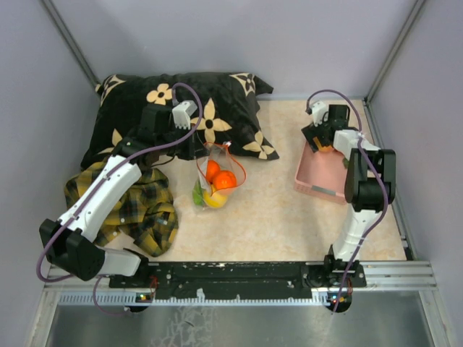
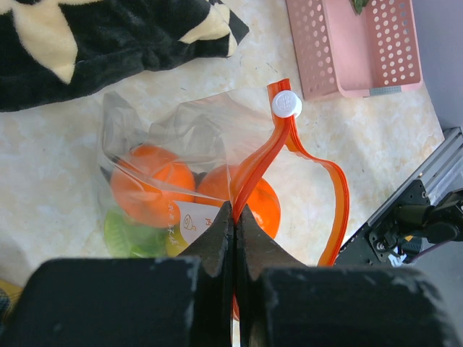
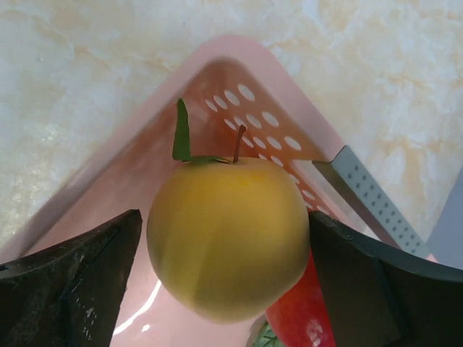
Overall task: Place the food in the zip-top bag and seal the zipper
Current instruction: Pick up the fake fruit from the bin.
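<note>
While part of the food already sits inside the bag (image 2: 181, 123), the job is, by my reading, somewhere around the middle. Through the clear plastic the left wrist view shows two oranges (image 2: 148, 184), a green piece (image 2: 130, 235) under them, and a sliver of something yellow by a white label. The bag lies on the table (image 1: 289, 217) just in front of the pillow (image 1: 224, 97), between the two arms. The left gripper (image 2: 235, 220) is clenched on the zipper (image 2: 262, 155), its jaws pressed together with the red-orange strip pinched between them at the near end of the mouth. The mouth is not sealed. From the white slider (image 2: 286, 103) at the far end, one strip runs straight to the jaws while the other bows out to the side, leaving a wide loop.

Over at the basket (image 3: 239, 65), well apart from the bag, the right gripper (image 3: 225, 217) brackets a yellow fruit (image 3: 228, 246) with stem and leaf, a finger close on each flank. Whether the fingers actually press it, I cannot tell. A red piece (image 3: 300, 318) lies under it in the basket corner, with a scrap of green beside that, too little in view to name.

What is left, as I judge it, is to carry the yellow fruit and the basket's other pieces to the open mouth, then close the zipper along its length.
</note>
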Controlling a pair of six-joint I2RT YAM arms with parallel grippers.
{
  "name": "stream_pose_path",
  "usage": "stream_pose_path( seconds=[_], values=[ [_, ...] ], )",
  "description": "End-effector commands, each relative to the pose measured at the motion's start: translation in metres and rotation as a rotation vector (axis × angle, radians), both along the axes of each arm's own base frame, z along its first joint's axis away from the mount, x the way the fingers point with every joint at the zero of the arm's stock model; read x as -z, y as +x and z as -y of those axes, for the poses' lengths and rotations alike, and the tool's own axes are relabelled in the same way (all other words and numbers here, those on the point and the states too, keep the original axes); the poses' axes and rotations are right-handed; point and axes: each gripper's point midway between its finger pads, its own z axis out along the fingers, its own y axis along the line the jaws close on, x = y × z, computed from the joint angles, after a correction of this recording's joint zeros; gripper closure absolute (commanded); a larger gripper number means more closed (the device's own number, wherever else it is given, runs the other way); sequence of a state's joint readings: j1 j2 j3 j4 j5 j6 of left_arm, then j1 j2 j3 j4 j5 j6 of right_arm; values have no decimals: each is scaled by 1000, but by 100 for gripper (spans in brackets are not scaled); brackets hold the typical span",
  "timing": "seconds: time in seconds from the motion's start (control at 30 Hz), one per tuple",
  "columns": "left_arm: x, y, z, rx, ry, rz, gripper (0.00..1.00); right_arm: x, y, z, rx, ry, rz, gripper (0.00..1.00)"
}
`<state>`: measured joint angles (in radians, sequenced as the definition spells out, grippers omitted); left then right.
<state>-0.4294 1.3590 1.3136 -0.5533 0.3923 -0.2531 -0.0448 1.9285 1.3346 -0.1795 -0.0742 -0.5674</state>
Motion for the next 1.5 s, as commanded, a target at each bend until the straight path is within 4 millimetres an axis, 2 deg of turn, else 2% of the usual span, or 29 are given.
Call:
stream_pose_path(
  seconds=[0.0, 0.3, 0.53, 0.67, 0.8, 0.97, 1.03, 1.17, 1.47],
  values=[
    [-11, 3, -3, 0, -13, 54, 100, 4, 8, 3, -26, 1, -10, 3],
    [-12, 2, -1, 10, -19, 54, 100, 13, 1, 4, -5, 22, -41, 11],
    [-13, 1, 0, 17, -26, 53, 100, -16, -5, -4, 23, 86, 20, 23],
    [-16, -1, 1, 24, -33, 57, 100, -31, -13, -6, 62, 129, 49, 26],
    [-18, -1, 0, 20, -31, 66, 100, -42, -22, -5, 127, 161, 54, 32],
    [-18, -2, 2, 30, -40, 65, 100, -64, -39, -14, 185, 225, 98, 37],
    [-18, -2, 2, 33, -41, 64, 100, -81, -48, -23, 193, 254, 136, 38],
    [-18, -1, 1, 29, -38, 67, 100, -101, -71, -50, 183, 307, 167, 39],
    [-20, -4, 4, 47, -54, 68, 100, -165, -119, -118, 18, 332, 307, 41]
  ],
)
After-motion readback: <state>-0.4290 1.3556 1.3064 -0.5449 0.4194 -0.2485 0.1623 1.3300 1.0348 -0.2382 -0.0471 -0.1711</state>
